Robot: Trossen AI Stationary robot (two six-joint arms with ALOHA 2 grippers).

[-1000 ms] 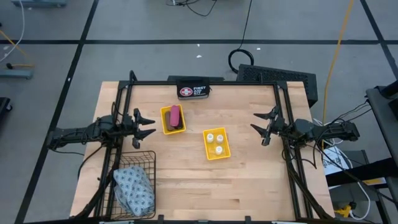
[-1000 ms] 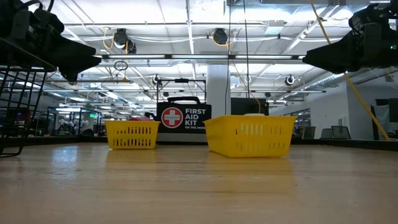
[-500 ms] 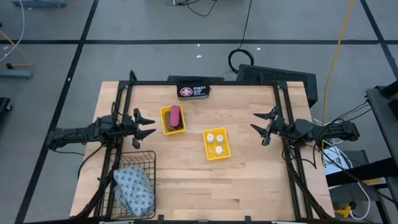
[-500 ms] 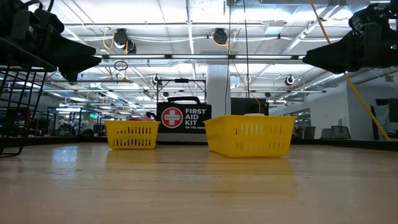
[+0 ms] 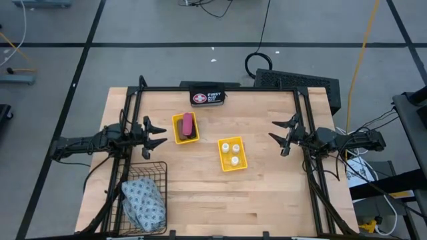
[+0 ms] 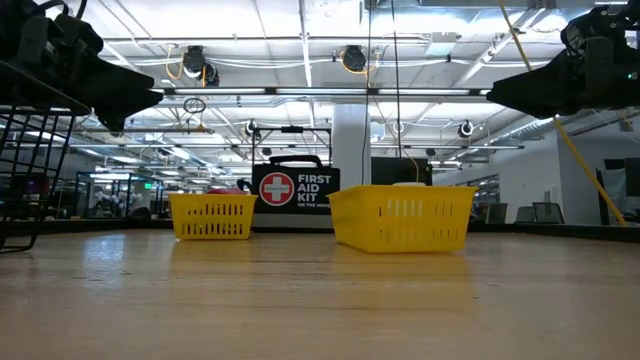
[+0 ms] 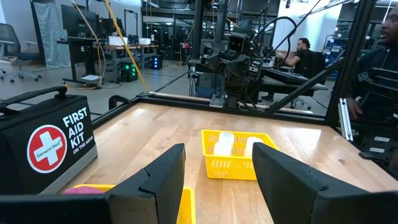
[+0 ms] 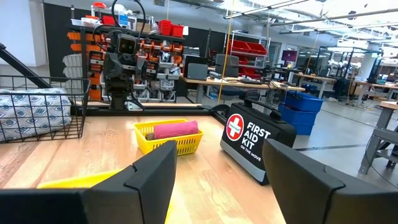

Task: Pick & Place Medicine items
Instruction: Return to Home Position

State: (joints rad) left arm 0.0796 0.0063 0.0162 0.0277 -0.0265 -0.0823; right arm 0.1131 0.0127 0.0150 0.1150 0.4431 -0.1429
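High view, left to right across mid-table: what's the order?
left gripper (fingers open) → left yellow basket with pink bar → right yellow basket with three white containers → right gripper (fingers open). Wire basket and First Aid case overlap these, left out.

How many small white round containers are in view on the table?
3 white containers, all in the right-hand yellow basket: two side by side, the third alone next to them. None looks hidden.

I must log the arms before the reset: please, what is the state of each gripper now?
Left gripper: open, empty, above the table, left side.
Right gripper: open, empty, above the table, right side.
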